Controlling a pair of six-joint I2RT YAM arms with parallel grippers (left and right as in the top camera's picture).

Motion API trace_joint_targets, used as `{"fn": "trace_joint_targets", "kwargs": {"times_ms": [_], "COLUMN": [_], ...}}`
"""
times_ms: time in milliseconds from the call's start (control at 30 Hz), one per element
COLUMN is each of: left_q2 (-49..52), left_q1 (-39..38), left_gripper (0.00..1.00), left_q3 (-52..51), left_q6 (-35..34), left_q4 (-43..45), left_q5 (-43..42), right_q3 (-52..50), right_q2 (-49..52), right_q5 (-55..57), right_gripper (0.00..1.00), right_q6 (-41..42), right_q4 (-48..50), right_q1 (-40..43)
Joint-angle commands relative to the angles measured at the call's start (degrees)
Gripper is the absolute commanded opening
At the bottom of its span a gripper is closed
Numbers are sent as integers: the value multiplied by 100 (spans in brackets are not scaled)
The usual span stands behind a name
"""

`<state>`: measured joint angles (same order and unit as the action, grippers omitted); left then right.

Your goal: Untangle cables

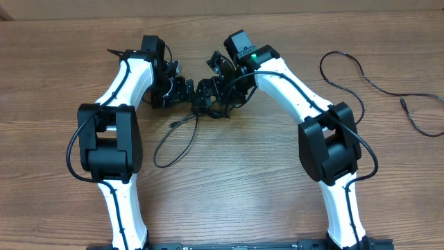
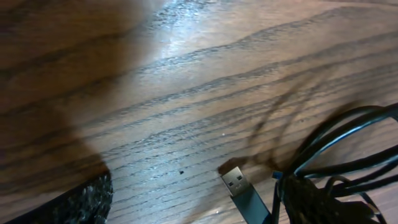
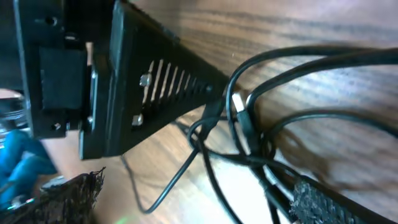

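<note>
- Wood-grain worktop [image 1: 229, 187] carries everything.
- The cables [image 1: 207, 96], thin black cords, lie knotted mid-worktop between the two tools; one slack loop [image 1: 173, 142] trails toward the arm bases.
- A separate loose cable [image 1: 364, 76] snakes well apart at the right edge.
- Right tool [image 3: 205, 198]: pads [image 3: 339, 202] spread wide, strands crossing between them unclamped.
- Left tool [image 1: 186, 89]: its one visible pad [image 2: 68, 202] sits far aside, jaws apart, gripping nothing.
- A silver-mouthed USB plug [image 2: 236, 182] lies flat beside the knot.
</note>
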<state>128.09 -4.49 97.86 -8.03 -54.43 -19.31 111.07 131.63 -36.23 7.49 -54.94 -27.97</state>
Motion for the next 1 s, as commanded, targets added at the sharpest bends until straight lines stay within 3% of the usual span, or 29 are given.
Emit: {"fn": "trace_joint_targets", "kwargs": {"times_ms": [0, 567, 967], "left_q2": [116, 116, 116], "left_q1": [39, 37, 37], "left_gripper": [89, 93, 93], "left_q3": [-72, -72, -72], "left_q6": [-155, -400, -400], "left_q4": [-26, -44, -35], "left_q5": [586, 769, 769], "right_q3": [-24, -146, -1259], "right_q2": [2, 24, 24], "right_q5": [649, 817, 776], "right_gripper": [100, 100, 100], "right_q6": [-31, -181, -179], "right_q4": [170, 619, 1799], "right_q1": [-116, -166, -249]}}
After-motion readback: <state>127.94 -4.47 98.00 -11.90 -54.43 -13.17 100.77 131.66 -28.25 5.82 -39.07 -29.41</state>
